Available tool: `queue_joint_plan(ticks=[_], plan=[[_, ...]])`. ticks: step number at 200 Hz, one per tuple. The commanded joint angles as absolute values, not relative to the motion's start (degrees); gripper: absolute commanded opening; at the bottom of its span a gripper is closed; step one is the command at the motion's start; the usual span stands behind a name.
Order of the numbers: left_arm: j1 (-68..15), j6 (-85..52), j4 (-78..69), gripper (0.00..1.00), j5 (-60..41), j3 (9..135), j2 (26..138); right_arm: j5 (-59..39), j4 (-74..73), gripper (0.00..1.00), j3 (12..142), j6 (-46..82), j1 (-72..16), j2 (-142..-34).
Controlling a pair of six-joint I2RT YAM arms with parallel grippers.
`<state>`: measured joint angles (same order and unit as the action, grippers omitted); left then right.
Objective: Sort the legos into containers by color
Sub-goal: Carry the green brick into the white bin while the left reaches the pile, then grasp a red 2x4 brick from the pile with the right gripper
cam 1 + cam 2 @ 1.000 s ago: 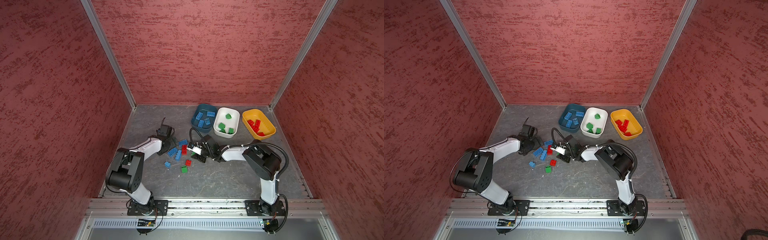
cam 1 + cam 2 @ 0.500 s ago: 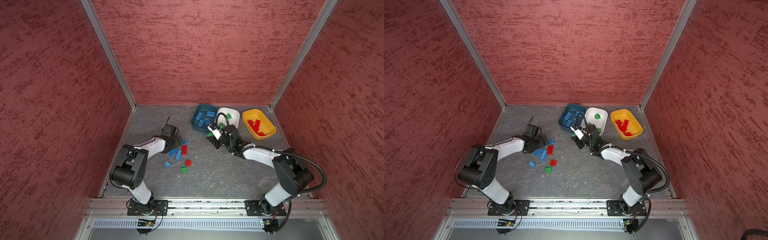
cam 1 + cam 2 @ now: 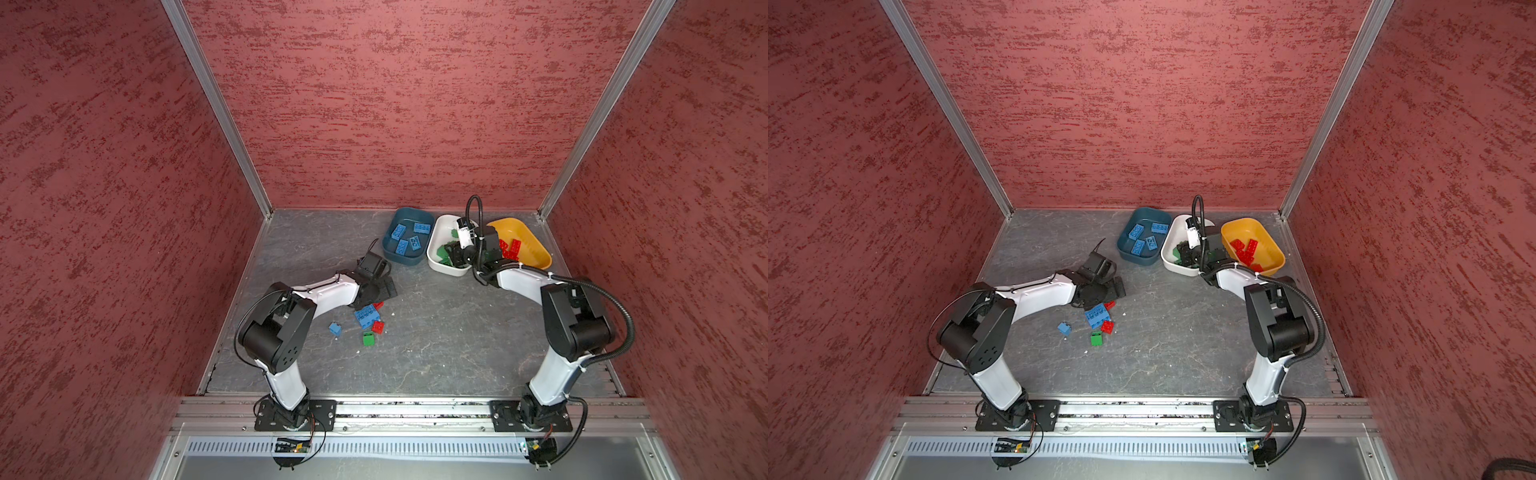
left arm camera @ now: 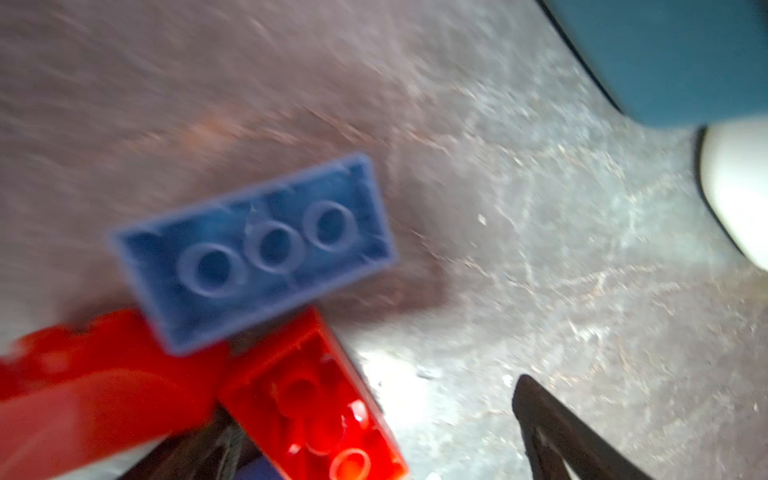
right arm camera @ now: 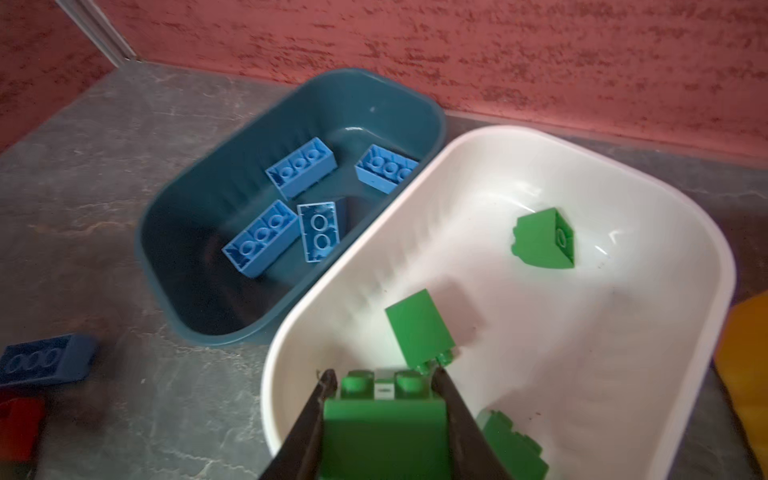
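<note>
where red walls enclose, legos dot grey floor

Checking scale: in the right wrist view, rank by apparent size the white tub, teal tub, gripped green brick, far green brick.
1. White plastic tub
2. Teal plastic tub
3. Gripped green studded brick, enlarged by nearness
4. Far green studded brick

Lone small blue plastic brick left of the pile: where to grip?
Pinch the small blue plastic brick across two opposite flat side walls, straight from above. It sits apart from the blue-and-red brick pile, so both sides look free.
</note>
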<state>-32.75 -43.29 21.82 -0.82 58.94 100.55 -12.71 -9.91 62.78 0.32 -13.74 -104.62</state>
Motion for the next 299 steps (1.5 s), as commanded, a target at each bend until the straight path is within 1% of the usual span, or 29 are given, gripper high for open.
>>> queue_joint_plan(ticks=[1, 21, 33, 55, 83, 105, 137, 163, 172, 181, 202, 222, 237, 255, 273, 299], plan=[[-35.5, -45.5, 25.2, 0.99, -3.1, 60.8, 102.6, -10.2, -5.7, 0.24, 67.8, 2.4, -13.2, -108.1], [-36.7, -45.4, 25.9, 0.99, -2.4, 62.4, 102.7, -7.6, -2.5, 0.26, 73.4, 3.3, -13.2, -112.3], [-36.8, -45.3, 26.4, 0.99, -2.0, 62.8, 102.4, -6.5, -1.3, 0.30, 76.1, 3.8, -13.2, -114.3], [-36.8, -44.7, 27.9, 0.99, -0.4, 62.6, 101.3, -5.1, 0.7, 0.44, 80.0, 4.2, -13.2, -116.3], [-36.6, -44.1, 29.1, 0.99, 1.0, 62.1, 99.7, -5.6, 2.6, 0.61, 82.0, 3.9, -13.2, -116.2], [-36.5, -43.9, 29.4, 0.99, 1.5, 62.1, 99.5, -7.0, 3.6, 0.69, 81.6, 3.7, -13.2, -115.0], [-36.6, -44.3, 29.8, 1.00, 2.8, 62.7, 99.8, -11.6, 4.2, 0.75, 79.3, 3.3, -13.9, -112.0], [-36.7, -43.9, 30.3, 0.99, 3.2, 63.5, 100.1, -11.3, 4.4, 0.81, 77.4, 3.7, -15.5, -109.9], [-36.7, -44.0, 30.6, 0.99, 3.9, 63.8, 100.0, -11.3, 4.8, 0.86, 77.0, 4.3, -16.2, -109.2], [-36.7, -44.1, 30.7, 0.99, 4.7, 63.7, 99.6, -11.1, 5.0, 0.89, 76.3, 5.2, -17.0, -108.3], [-36.6, -45.3, 30.4, 0.99, 7.5, 62.4, 96.8, -11.6, 3.9, 0.89, 73.4, 8.2, -19.9, -105.8], [-35.8, -46.3, 29.7, 0.99, 9.7, 60.4, 93.5, -12.7, -0.4, 0.89, 68.6, 11.3, -23.8, -103.6], [-34.6, -46.9, 29.4, 0.99, 10.4, 58.8, 91.0, -9.9, -0.8, 0.89, 67.1, 11.4, -27.5, -102.9], [-33.4, -47.3, 30.2, 0.99, 12.6, 57.3, 87.9, -6.6, 0.7, 0.89, 66.3, 13.2, -31.5, -102.8], [-32.0, -47.8, 31.9, 0.99, 15.3, 56.1, 85.3, -7.4, -0.8, 0.88, 64.3, 14.9, -35.0, -103.2], [-29.1, -48.2, 33.4, 0.99, 16.1, 54.6, 82.7, -9.9, -2.1, 0.87, 64.3, 16.0, -38.7, -105.6]])
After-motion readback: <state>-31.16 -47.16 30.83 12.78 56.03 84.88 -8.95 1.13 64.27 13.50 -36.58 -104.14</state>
